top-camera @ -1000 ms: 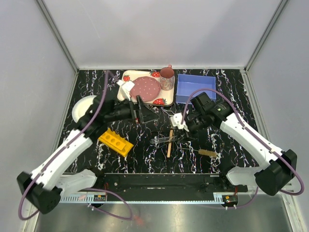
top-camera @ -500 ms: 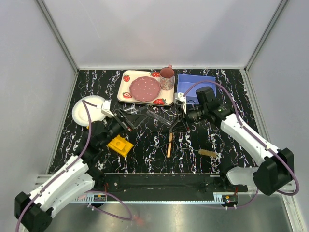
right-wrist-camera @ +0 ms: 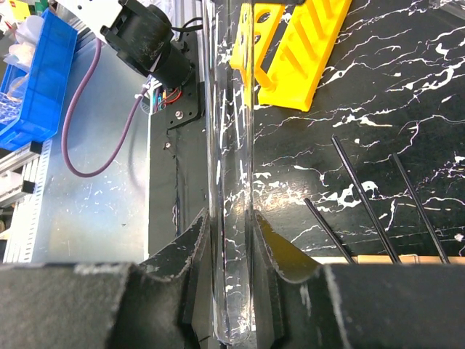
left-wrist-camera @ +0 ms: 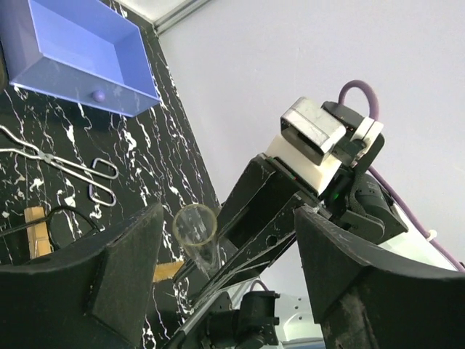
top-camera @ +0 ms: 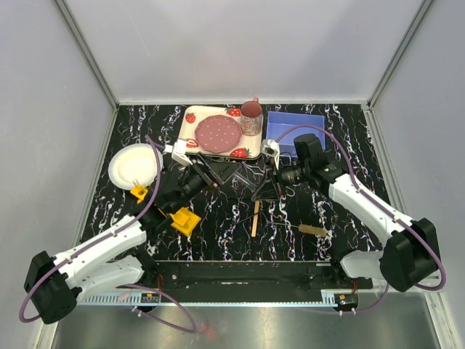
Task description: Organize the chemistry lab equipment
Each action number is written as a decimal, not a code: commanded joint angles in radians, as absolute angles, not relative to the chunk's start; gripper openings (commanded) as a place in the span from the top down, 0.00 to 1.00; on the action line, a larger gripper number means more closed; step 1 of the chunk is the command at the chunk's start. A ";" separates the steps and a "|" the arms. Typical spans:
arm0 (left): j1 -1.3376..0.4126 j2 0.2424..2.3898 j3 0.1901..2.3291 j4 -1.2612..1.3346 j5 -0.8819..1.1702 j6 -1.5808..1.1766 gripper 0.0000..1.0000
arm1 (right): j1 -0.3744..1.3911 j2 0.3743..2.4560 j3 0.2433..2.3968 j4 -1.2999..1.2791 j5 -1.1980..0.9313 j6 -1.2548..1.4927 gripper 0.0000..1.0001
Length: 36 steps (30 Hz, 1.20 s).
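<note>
Left end effector (top-camera: pixel 205 172) has edged toward the tray (top-camera: pixel 190 118), jaws wide; right wrist view shows right end effector (right-wrist-camera: pixel 231 227) pinching a tube (right-wrist-camera: pixel 229 109)

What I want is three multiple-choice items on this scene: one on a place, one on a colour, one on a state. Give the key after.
1. Where is the wooden stick? A. in the blue bin B. on the black table C. on the white plate
2. What colour is the rack? A. yellow B. pink C. blue
3. What are the right fingers doing? A. open, empty B. shut on the brush C. shut on a glass tube
Key: 1 B, it lies on the bare tabletop; 2 A, it shows yellow in the top view; 3 C, the clear tube runs between both fingers in the right wrist view.
</note>
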<state>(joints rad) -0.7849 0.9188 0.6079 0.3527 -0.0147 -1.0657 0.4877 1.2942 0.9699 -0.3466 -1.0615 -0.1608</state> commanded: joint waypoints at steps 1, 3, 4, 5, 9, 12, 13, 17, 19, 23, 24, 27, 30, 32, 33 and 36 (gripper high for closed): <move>-0.796 0.916 0.713 0.289 -0.092 -0.996 0.26 | 0.472 1.279 0.956 -0.276 -1.095 -0.130 0.84; -0.798 0.914 0.744 0.227 -0.107 -0.966 0.32 | 0.472 1.278 0.948 -0.269 -1.097 -0.130 0.83; -0.798 0.914 0.752 0.212 -0.110 -0.960 0.35 | 0.472 1.279 0.946 -0.268 -1.097 -0.130 0.84; -0.798 0.916 0.758 0.200 -0.109 -0.948 0.37 | 0.472 1.279 0.945 -0.267 -1.095 -0.130 0.83; -0.798 0.934 0.796 0.140 -0.084 -0.936 0.41 | 0.472 1.279 0.945 -0.264 -1.095 -0.133 0.83; -0.798 0.966 0.822 0.104 -0.051 -0.928 0.42 | 0.471 1.281 0.948 -0.264 -1.095 -0.133 0.83; -0.798 0.976 0.827 0.100 -0.043 -0.927 0.43 | 0.472 1.282 0.948 -0.262 -1.095 -0.135 0.83; -0.798 0.986 0.838 0.098 -0.025 -0.922 0.47 | 0.471 1.284 0.948 -0.264 -1.098 -0.135 0.83; -0.798 0.989 0.842 0.087 -0.025 -0.916 0.50 | 0.471 1.284 0.945 -0.261 -1.100 -0.135 0.83; -0.798 0.991 0.851 0.081 -0.015 -0.910 0.58 | 0.471 1.287 0.943 -0.259 -1.100 -0.138 0.83; -0.798 0.992 0.851 0.081 -0.012 -0.911 0.59 | 0.471 1.285 0.943 -0.259 -1.098 -0.138 0.83; -0.798 0.994 0.851 0.080 -0.006 -0.913 0.66 | 0.471 1.287 0.943 -0.258 -1.097 -0.141 0.83; -0.796 0.989 0.847 0.078 -0.006 -0.916 0.77 | 0.469 1.287 0.943 -0.259 -1.094 -0.146 0.80; -0.796 0.985 0.847 0.069 -0.006 -0.911 0.80 | 0.466 1.284 0.942 -0.259 -1.085 -0.147 0.75; -0.795 0.982 0.847 0.063 -0.006 -0.910 0.81 | 0.463 1.278 0.940 -0.261 -1.078 -0.146 0.67; -0.785 0.960 0.844 0.017 -0.008 -0.893 0.81 | 0.450 1.263 0.949 -0.279 -1.062 -0.155 0.47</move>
